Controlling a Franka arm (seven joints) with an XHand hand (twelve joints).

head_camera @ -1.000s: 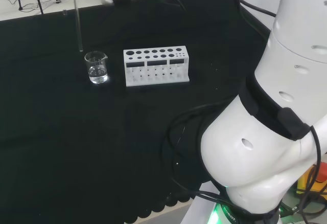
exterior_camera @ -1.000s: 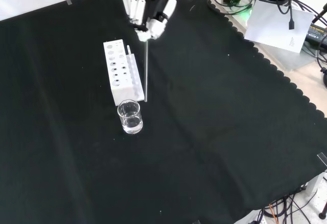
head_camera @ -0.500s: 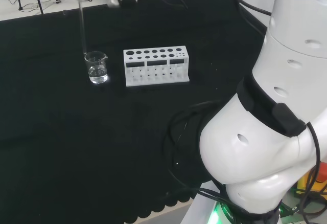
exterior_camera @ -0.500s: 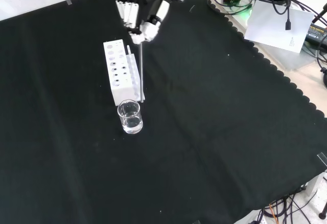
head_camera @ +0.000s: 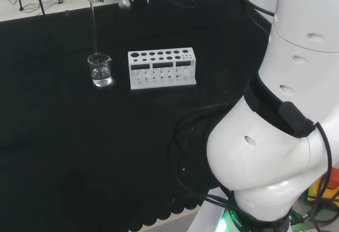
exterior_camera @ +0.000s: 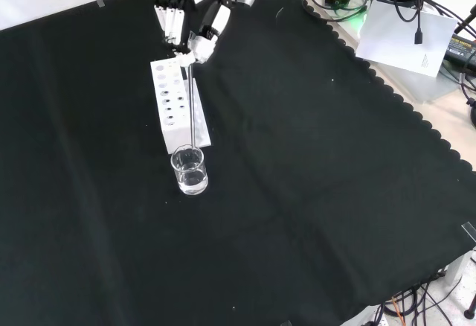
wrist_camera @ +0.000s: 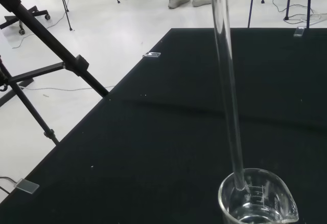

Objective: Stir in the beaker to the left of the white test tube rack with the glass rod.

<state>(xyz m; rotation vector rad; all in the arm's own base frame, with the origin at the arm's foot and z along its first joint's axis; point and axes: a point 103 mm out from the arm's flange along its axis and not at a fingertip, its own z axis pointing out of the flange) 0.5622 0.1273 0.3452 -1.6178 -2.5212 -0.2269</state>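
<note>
**Rod lowering toward beaker mouth**

While hanging upright above the small clear glass beaker with a little clear liquid (exterior_camera: 190, 170), tip of the long clear glass rod (exterior_camera: 193, 106) sits at the rim, seemingly not yet in the liquid. Stands just left of the white plastic test tube rack (head_camera: 162, 69) in the head view. Farther up, pinched by the black and white hand (exterior_camera: 186, 21). Next, judged: lower straight, then circle gently, clear of the wall. Faint graduation marks on the beaker; unreadable.

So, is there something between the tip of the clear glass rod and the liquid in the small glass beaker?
Nothing visible. The hand holds the clear glass rod nearly upright, its tip at the open mouth of the small glass beaker. The white test tube rack stands beside it.
</note>
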